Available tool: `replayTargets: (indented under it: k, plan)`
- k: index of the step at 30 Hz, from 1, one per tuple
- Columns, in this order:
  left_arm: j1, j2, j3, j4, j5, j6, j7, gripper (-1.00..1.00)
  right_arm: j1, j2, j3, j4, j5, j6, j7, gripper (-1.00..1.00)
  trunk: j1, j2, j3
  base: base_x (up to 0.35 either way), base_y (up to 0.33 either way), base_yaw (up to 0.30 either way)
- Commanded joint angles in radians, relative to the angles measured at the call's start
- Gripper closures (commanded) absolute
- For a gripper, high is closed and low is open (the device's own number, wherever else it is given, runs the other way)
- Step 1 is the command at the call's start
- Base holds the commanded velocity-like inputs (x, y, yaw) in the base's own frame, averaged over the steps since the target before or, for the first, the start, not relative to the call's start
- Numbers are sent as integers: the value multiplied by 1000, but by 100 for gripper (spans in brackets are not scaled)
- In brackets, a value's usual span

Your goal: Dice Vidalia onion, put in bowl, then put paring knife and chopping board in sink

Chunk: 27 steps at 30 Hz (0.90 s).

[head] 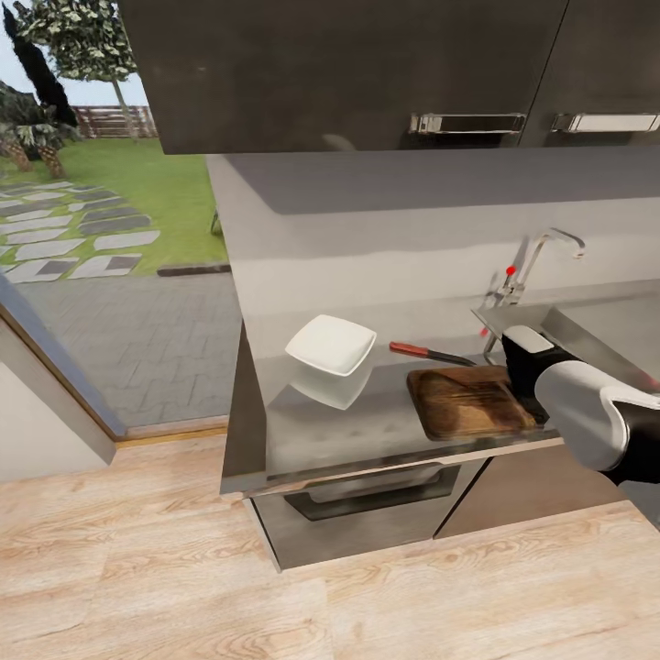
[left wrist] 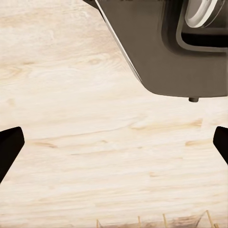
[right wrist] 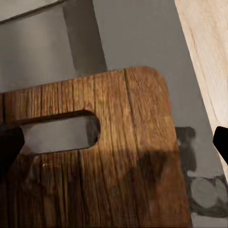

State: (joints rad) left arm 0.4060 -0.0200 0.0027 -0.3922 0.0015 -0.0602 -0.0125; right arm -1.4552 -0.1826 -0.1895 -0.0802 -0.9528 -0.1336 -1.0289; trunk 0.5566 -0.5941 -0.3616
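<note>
Right gripper (right wrist: pixel 114 142) hangs over the handle-slot end of the board (head: pixel 472 401), fingers spread wide, nothing between them. Left gripper (left wrist: pixel 114 142) points at the wood floor (left wrist: pixel 95 142), fingers also spread and empty.

Layout, head view: board lies flat on the tabletop (head: pixel 367 431) close to the front edge. Knife (head: pixel 429 353) lies just beyond it at about 11 o'clock, near the far edge; contact unclear. Bowl (head: pixel 331 346) sits at 9 o'clock from the board, well apart. Sink (head: pixel 596 330) is at 2 o'clock with the tap (head: pixel 541 261) behind it, basin mostly hidden by the right arm. Can't spot the onion.

Handling, my read:
- Board: stiff, flat, probably the heaviest item. Lying flush, so no easy edge pinch; the slot (right wrist: pixel 59 133) is the obvious hold, one finger through, other on the end rim.
- Knife: light, slim, rigid. Take it across the red handle, keep off the blade.
- Onion: small, round, smooth, likely to roll or squirt out. Pinch across the widest part, gently.
- Bowl: probably brittle; leave it where it is.
</note>
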Motion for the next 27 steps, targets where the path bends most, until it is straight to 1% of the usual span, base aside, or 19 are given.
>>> replayTargets:
  k: [1, 2, 3, 4, 6, 7, 8, 10, 11, 13, 14, 15, 16, 18, 20, 21, 23, 25, 27]
  plan:
    - [1, 0, 0, -2, 0, -1, -1, -100, -1, 6, 7, -27, 18, 1, 0, -100, 0, -1, -1, 0, 0, 0]
    - [1, 0, 0, -3, 0, -1, -1, -100, -1, 9, 14, -43, 26, 9, 0, -100, 0, -1, -1, 0, 0, 0]
    - [1, 0, 0, -3, 0, -1, -1, -100, -1, 22, 40, -122, 56, 68, 0, -100, 0, -1, -1, 0, 0, 0]
    - [1, 0, 0, -3, 1, -1, -1, -100, -1, 31, 49, -166, 66, 113, 0, -100, 0, -1, -1, 0, 0, 0]
    - [1, 0, 0, -3, 1, -1, -1, -100, -1, 42, 57, -214, 73, 164, 0, -100, 0, -1, -1, 0, 0, 0]
    - [1, 0, 0, -2, 1, -1, -1, -100, -1, 57, 69, -287, 78, 244, 0, -100, 0, -1, -1, 0, 0, 0]
    - [1, 0, 0, -2, 1, -1, -1, -100, -1, 62, 74, -310, 80, 269, 0, -100, 0, -1, -1, 0, 0, 0]
    - [1, 0, 0, -3, 2, -1, -1, -100, -1, 84, 106, -411, 83, 371, 1, -100, 0, -1, -1, 0, 0, 0]
    - [1, 0, 0, -3, 2, -1, -1, -100, -1, 90, 125, -442, 84, 400, 2, -100, 0, -1, -1, 0, 0, 0]
    - [1, 0, 0, -4, 2, -2, -1, -100, -1, 97, 166, -482, 84, 433, 5, -100, 0, -1, -1, 0, 0, 0]
    - [1, 0, 0, -4, 2, -2, -1, -100, -1, 103, 200, -504, 84, 450, 8, -100, 0, -1, -1, 0, 0, 0]
    - [1, 0, 0, -5, 2, -2, -1, -100, -1, 106, 218, -515, 84, 456, 10, -100, 0, -1, -1, 0, 0, 0]
    - [1, 0, 0, -5, 2, -2, -1, -100, -1, 111, 255, -532, 84, 465, 15, -100, 0, -1, -1, 0, 0, 0]
    - [1, 0, 0, -7, 3, -3, -1, -100, -1, 115, 303, -550, 84, 475, 30, -100, 0, -1, -1, 0, 0, 0]
    - [1, 0, 0, -8, 4, -3, -1, -100, -1, 118, 348, -561, 83, 482, 72, -100, 0, -1, -1, 0, 0, 0]
    - [0, 0, 0, -8, 4, -3, -1, -100, 8, 119, 377, -567, 83, 497, 158, -100, 0, -1, -1, 0, 0, 0]
    - [-1, 0, 0, -8, 5, -4, -1, -100, 28, 118, 389, -579, 84, 511, 222, -100, 0, -1, -1, 0, 0, 0]
    - [-1, -1, 0, -9, 5, -5, -1, -100, 69, 114, 417, -630, 84, 527, 309, -100, 0, -1, -1, 0, 0, 0]
    - [-1, -2, 0, -9, 5, -7, -1, -100, 96, 112, 437, -670, 85, 533, 345, -100, 0, -1, -1, 0, 0, 0]
